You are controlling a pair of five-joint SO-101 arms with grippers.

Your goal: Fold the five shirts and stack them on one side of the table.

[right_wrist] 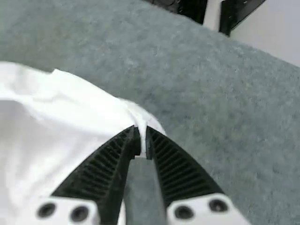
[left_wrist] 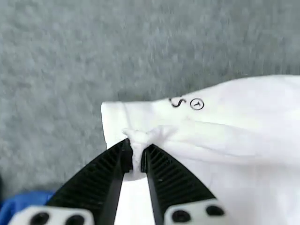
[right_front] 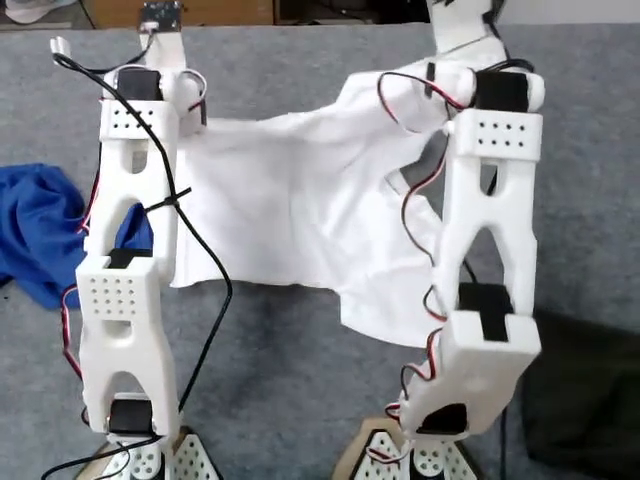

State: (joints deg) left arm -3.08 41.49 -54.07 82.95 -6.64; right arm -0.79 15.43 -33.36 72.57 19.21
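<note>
A white shirt [right_front: 300, 215] lies spread across the grey table between the two arms. In the left wrist view my left gripper [left_wrist: 135, 152] is shut on a bunched edge of the white shirt [left_wrist: 225, 126], close to a small printed mark. My right gripper [right_wrist: 140, 138] is shut on another edge of the white shirt [right_wrist: 56, 112], with the cloth pinched thin between its black ribbed fingers [right_wrist: 166, 161]. In the high view the left arm [right_front: 130, 250] covers the shirt's left side and the right arm [right_front: 485, 240] covers its right side.
A crumpled blue shirt [right_front: 40, 230] lies at the table's left edge, beside the left arm. A dark cloth [right_front: 585, 390] lies at the near right. Black cables hang along both arms. The grey carpeted table [right_front: 290, 370] is bare in front of the shirt.
</note>
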